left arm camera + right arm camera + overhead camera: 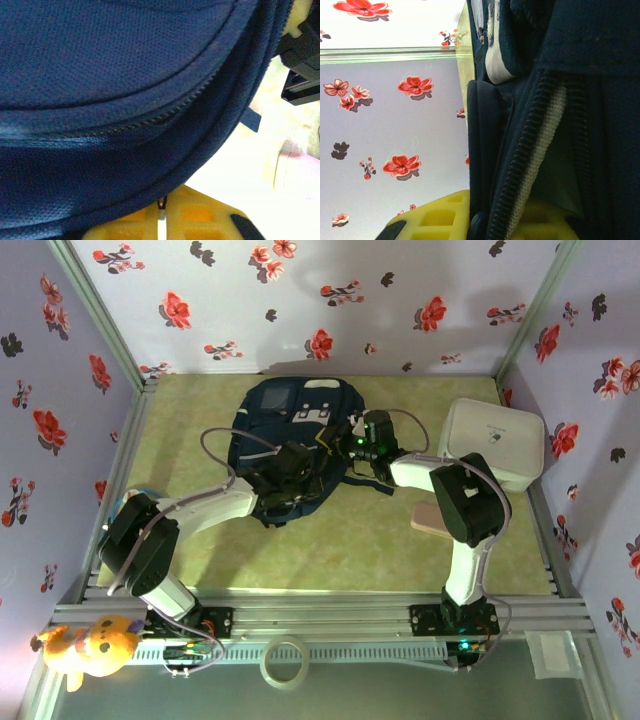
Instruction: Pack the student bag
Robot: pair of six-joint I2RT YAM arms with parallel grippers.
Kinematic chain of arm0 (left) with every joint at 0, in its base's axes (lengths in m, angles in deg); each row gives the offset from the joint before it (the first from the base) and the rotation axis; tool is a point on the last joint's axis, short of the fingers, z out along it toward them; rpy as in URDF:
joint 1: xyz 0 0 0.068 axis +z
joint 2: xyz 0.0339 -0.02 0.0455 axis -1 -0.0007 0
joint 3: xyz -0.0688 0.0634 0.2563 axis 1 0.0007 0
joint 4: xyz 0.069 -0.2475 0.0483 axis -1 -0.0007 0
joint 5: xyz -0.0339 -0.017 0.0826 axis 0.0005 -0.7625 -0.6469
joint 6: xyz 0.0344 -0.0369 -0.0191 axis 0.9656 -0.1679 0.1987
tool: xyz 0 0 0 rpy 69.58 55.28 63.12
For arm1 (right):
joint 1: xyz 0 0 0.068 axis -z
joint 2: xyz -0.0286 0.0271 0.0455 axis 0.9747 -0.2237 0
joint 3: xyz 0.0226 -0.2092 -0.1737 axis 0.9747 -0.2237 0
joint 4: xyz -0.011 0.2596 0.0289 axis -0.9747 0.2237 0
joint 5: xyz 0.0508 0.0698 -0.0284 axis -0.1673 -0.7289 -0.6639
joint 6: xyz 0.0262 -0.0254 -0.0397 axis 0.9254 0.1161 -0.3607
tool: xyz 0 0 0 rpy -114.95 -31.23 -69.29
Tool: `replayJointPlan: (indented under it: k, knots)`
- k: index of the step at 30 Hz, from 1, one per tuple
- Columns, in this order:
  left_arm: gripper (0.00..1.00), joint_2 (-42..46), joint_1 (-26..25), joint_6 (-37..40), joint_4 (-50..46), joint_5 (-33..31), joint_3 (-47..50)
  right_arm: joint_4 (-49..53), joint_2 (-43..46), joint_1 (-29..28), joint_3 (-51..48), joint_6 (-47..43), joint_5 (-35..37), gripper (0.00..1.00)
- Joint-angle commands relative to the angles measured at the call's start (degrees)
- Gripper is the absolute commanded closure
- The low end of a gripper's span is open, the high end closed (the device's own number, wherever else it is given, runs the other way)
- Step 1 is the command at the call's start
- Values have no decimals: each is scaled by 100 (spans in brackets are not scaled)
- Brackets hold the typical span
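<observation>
The student bag (285, 425) is a navy backpack lying flat at the back middle of the green mat. My left gripper (290, 478) rests on its near part. In the left wrist view the yellow fingers (205, 217) are shut, with a thin dark pull loop (162, 204) pinched in the slit between them at the bag's curved zipped edge (150, 120). My right gripper (357, 445) is at the bag's right side. Its yellow fingers (437, 220) are shut on the bag's fabric edge beside a dark zipper with a white tape (540, 150).
A white rounded-square box (492, 443) stands at the right wall. A pink flat object (430, 520) lies on the mat under the right arm. A tape roll (284, 660) and a yellow plush toy (95, 645) sit by the front rail. Flowered walls enclose the table.
</observation>
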Motion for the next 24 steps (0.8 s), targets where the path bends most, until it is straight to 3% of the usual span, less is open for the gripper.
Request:
replayJointPlan:
  k: [1, 7, 18, 20, 24]
  knots:
    - [100, 33, 93, 44, 130, -268, 100, -506, 51, -70, 74, -5, -15, 83]
    - [100, 448, 219, 162, -147, -309, 382, -773, 240, 147, -202, -30, 198, 86]
    - [100, 1373, 691, 24, 423, 11, 1491, -883, 311, 416, -400, -30, 174, 86]
    - [100, 1289, 680, 54, 633, 253, 1349, -1015, 319, 410, -458, 98, 166, 82]
    - [100, 1102, 584, 291, 1012, 564, 1087, -1330, 466, 415, -756, 439, 247, 63]
